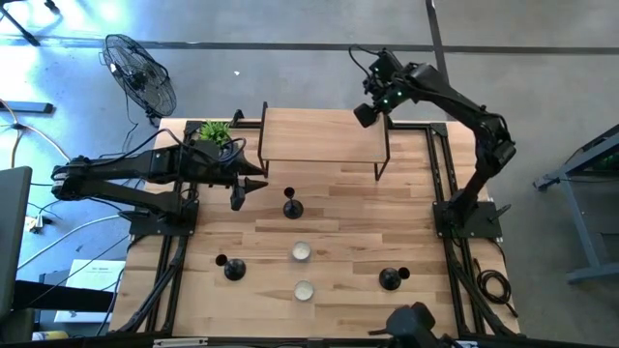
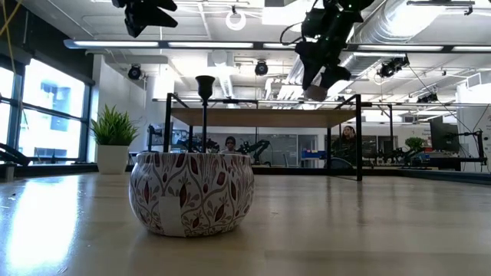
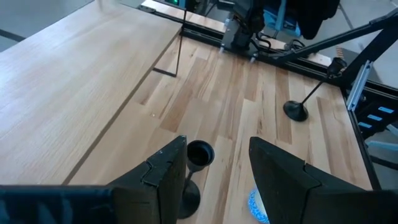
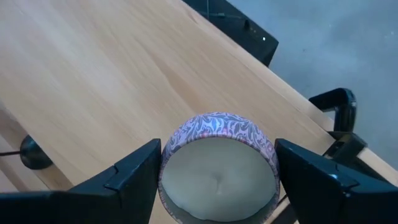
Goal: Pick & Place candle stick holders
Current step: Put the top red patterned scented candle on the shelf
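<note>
- On the wooden table (image 1: 338,242) stood three black candle stick holders, each a round base with a thin upright stem topped by a small cup: one near the middle (image 1: 291,207), just in front of the shelf; one toward the near left (image 1: 233,270); one toward the near right (image 1: 390,279).
- Between the two near holders sat two tealight cups (image 1: 301,252), round and pale from above; the second (image 1: 304,290) lay nearer the table's front edge.
- Close to the low camera, one such cup (image 2: 191,192) showed a white wall patterned with dark red leaves; what it contained could not be seen from that level.
- At the back of the table stood a raised wooden shelf (image 1: 319,135) on thin black legs.
- Over the shelf's right end, the right gripper (image 4: 216,171) held a third patterned cup (image 4: 217,163) between its fingers; inside it lay a smooth, pale fill with a small dimple at the centre, probably wax.
- Beside the middle holder (image 3: 198,168), the left gripper (image 3: 214,163) hovered with its jaws partly apart and nothing between them but the holder's cup below.
- A small potted plant (image 1: 215,131) sat at the shelf's left end.
</note>
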You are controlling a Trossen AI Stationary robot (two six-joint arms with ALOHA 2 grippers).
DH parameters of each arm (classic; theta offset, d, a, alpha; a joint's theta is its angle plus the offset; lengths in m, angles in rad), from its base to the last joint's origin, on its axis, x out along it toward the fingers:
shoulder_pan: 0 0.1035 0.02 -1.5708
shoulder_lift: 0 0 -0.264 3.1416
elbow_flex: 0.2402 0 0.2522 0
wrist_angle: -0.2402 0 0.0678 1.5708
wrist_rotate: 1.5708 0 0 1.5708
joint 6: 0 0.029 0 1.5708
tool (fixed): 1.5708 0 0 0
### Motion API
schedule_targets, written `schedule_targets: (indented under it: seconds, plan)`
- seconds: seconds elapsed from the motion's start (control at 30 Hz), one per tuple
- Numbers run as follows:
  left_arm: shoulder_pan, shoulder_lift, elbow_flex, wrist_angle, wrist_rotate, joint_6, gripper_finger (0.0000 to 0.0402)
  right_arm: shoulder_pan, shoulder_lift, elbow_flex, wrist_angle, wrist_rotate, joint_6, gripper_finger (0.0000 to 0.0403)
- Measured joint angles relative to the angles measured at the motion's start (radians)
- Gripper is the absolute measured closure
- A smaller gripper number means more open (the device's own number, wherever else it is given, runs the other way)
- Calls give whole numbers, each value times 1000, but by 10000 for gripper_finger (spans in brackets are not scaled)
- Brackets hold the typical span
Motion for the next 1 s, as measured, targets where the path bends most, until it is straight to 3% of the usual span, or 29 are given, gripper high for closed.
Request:
schedule_targets:
  seconds: [1.0]
  plan:
    - [0,0,0,-2,31,-8,228,0,72,-1,-45,68,-10,126]
